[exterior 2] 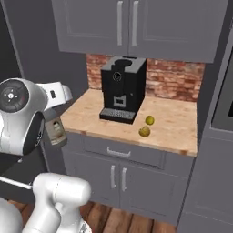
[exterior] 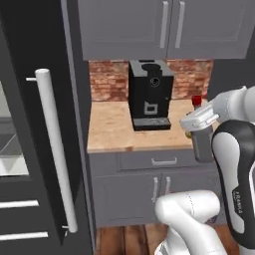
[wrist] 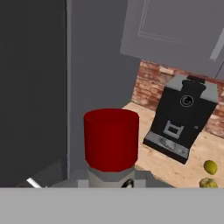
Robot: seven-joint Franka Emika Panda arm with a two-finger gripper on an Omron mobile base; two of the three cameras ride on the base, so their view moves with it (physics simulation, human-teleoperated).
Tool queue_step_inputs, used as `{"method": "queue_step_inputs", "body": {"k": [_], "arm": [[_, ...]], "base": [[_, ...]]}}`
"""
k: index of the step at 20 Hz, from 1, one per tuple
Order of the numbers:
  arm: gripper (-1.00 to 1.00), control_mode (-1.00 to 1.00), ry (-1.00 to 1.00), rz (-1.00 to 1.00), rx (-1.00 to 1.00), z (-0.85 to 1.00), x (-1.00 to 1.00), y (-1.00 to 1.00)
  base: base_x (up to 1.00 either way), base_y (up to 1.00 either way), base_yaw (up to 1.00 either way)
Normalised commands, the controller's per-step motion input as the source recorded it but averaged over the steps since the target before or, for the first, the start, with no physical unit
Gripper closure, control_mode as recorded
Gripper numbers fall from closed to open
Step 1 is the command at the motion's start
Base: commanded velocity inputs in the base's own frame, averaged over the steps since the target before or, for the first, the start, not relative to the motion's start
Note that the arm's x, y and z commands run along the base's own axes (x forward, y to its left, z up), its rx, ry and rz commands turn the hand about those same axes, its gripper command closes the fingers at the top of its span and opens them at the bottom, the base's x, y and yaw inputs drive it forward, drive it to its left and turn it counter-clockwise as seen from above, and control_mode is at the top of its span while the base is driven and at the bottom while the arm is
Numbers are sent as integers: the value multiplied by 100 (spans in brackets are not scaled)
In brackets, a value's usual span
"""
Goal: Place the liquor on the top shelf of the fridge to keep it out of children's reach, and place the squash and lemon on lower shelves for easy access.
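Observation:
My gripper (exterior: pixel 199 130) is shut on the liquor (exterior: pixel 203 147), a dark grey bottle with a red cap (exterior: pixel 196 100), and holds it in the air in front of the counter's edge. The cap (wrist: pixel 111 139) looms large in the hand view. In the right base view the bottle's pale label (exterior 2: pixel 56 129) shows under the white hand. The lemon (exterior 2: pixel 149 120) and the squash (exterior 2: pixel 144 131) lie on the wooden counter (exterior 2: pixel 173 132), right of the coffee machine. The fridge's dark door (exterior: pixel 27 114) with its silvery bar handle (exterior: pixel 56 149) stands at the left. The top shelf is hidden.
A black coffee machine (exterior: pixel 150 94) stands on the counter against the brick wall. Grey upper cabinets (exterior: pixel 164 27) hang over it, with drawers and doors (exterior: pixel 154 184) below. A sliver of pale fridge interior (exterior: pixel 9 149) shows at the far left.

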Motion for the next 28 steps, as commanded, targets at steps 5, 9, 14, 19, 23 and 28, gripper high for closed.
{"method": "queue_step_inputs", "body": {"k": [5, 9, 14, 19, 23, 28], "arm": [[100, 100, 0, 0, 0, 0, 0, 0], [100, 100, 0, 0, 0, 0, 0, 0], [100, 100, 0, 0, 0, 0, 0, 0], [100, 100, 0, 0, 0, 0, 0, 0], [100, 100, 0, 0, 0, 0, 0, 0], [100, 100, 0, 0, 0, 0, 0, 0]], "base": [[-31, 34, 51], [-8, 46, 60], [0, 66, 60], [0, 89, 55], [0, 100, 45], [2, 100, 19]]}}
